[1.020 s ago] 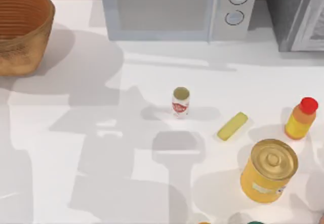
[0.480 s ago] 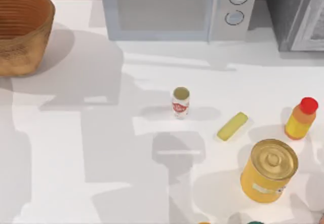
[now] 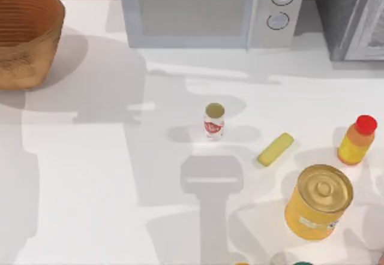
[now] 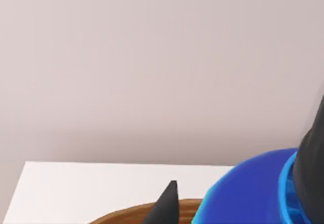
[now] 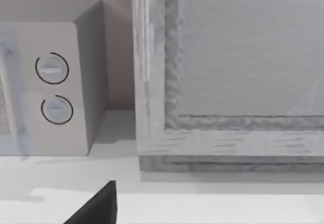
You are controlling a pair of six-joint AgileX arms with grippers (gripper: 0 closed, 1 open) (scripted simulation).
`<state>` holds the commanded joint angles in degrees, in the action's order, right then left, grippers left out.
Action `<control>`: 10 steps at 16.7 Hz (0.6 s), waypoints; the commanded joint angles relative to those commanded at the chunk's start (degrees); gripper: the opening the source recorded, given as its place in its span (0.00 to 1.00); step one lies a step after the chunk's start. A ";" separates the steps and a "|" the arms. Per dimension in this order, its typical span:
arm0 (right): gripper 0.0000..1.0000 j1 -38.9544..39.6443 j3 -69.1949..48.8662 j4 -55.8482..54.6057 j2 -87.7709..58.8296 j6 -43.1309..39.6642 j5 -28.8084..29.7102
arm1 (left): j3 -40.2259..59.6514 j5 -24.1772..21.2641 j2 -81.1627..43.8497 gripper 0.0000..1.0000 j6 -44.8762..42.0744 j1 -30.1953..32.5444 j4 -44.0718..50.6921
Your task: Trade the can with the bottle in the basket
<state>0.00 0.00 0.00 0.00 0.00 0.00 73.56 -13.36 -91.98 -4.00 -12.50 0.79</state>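
The small white can [image 3: 213,120] with a red label stands upright mid-table. At the back left corner sits the brown wicker basket [image 3: 27,34]; its rim [image 4: 126,216] also shows in the left wrist view. In that view the teal bottle [image 4: 243,193] with its dark blue top sits close between the dark fingers [image 4: 164,206] of my left gripper [image 4: 243,183], raised above the basket rim. My left gripper looks shut on it. One dark finger [image 5: 98,206] of my right gripper faces the back wall.
A microwave [image 3: 210,10] and a grey appliance [image 3: 354,16] line the back edge. At the right stand a big yellow can [image 3: 318,202], an orange bottle with a red cap [image 3: 357,140] and a flat yellow bar [image 3: 275,149].
The arm shadows on the table have shifted. The can, the basket and the other objects have not moved.
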 joint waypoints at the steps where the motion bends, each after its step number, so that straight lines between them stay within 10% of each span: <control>1: 1.00 0.00 0.00 0.00 0.00 0.00 0.00 | 0.00 0.00 0.00 0.00 0.00 0.00 0.00; 10: 1.00 0.00 0.00 0.00 0.00 0.00 0.00 | 1.62 0.91 -6.38 0.00 0.37 0.98 -4.83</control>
<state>0.00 0.00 0.00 0.00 0.00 0.00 75.18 -12.45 -98.36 -3.63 -11.52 -4.04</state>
